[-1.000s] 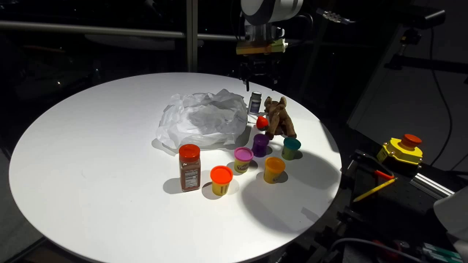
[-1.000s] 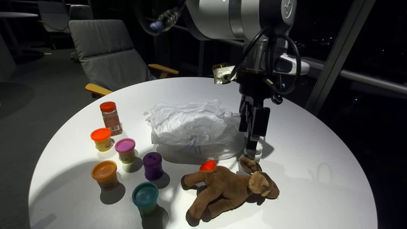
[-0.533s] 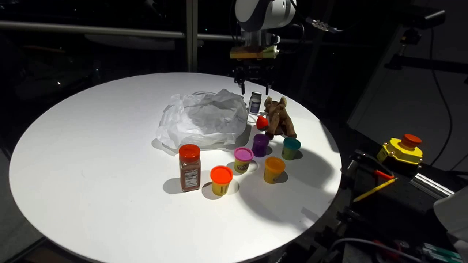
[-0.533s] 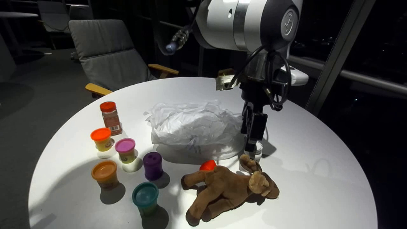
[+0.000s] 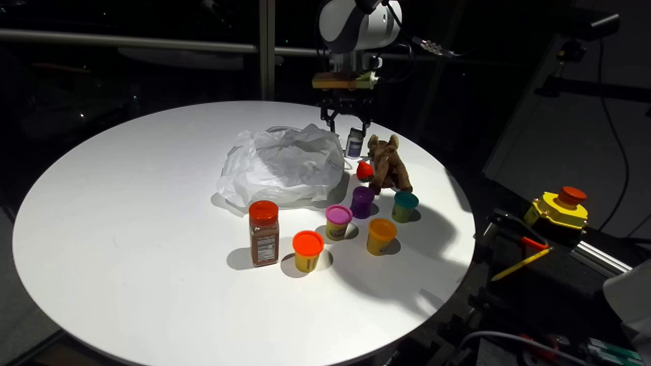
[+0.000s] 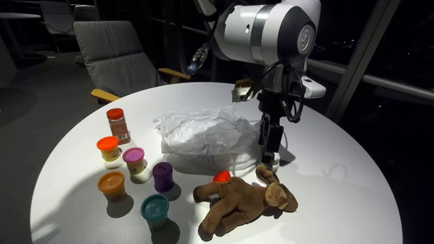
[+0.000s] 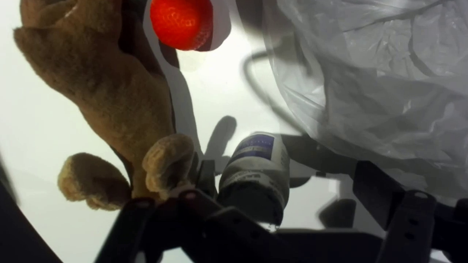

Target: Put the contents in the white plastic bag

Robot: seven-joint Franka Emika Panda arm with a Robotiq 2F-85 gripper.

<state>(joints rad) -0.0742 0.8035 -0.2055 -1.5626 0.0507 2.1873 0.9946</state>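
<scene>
Gripper (image 5: 348, 130) has jaws wide apart, nothing held, w/ sml white btl (image 7: 256, 175) btwn them in wrist view, that btl upright on rnd white tbl (image 5: 127, 234) nr white plastic bag (image 5: 285, 168) & brown toy animal (image 6: 241, 198), w/ red-lidded jar (image 5: 264, 236) & sml cups (image 5: 338, 223) also outside bag.

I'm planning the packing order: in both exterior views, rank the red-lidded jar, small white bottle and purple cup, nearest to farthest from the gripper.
1. Small white bottle, right at the open gripper.
2. Purple cup, near the feet of the toy animal.
3. Red-lidded jar, beyond the white plastic bag.
</scene>
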